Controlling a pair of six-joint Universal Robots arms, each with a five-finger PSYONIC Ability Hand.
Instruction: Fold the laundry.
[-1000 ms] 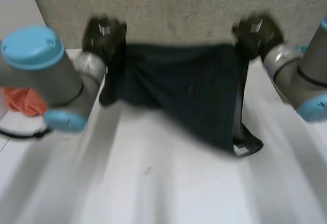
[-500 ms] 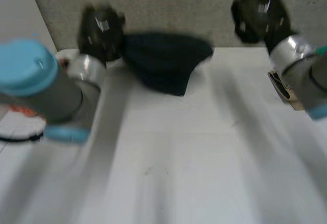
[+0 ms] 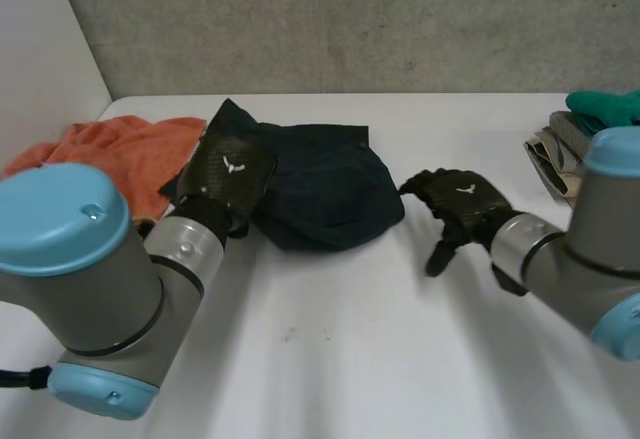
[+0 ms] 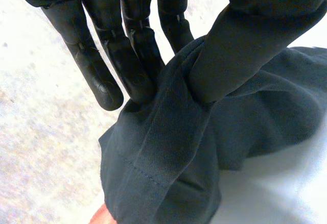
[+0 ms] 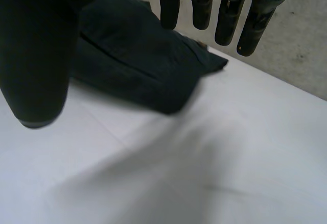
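Head view: dark garment (image 3: pixel 330 199) lies crumpled on surface (image 3: pixel 350 359). Left hand (image 3: pixel 228 171) pinches hemmed edge between thumb and straight fingers. Right hand (image 3: pixel 455 204) just beside garment, fingers relaxed, empty. Cloth likely soft, light, limp; best gripped at hem corners.

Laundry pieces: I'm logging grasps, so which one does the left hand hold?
The dark blue garment, pinched by the left hand; the orange towel and green cloth lie unheld.

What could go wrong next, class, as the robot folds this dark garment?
1. Only the left robot hand pinches the bunched dark garment; the right robot hand hangs open beside it, so a lift may leave it crumpled.
2. The garment borders the orange towel, which could get dragged along.
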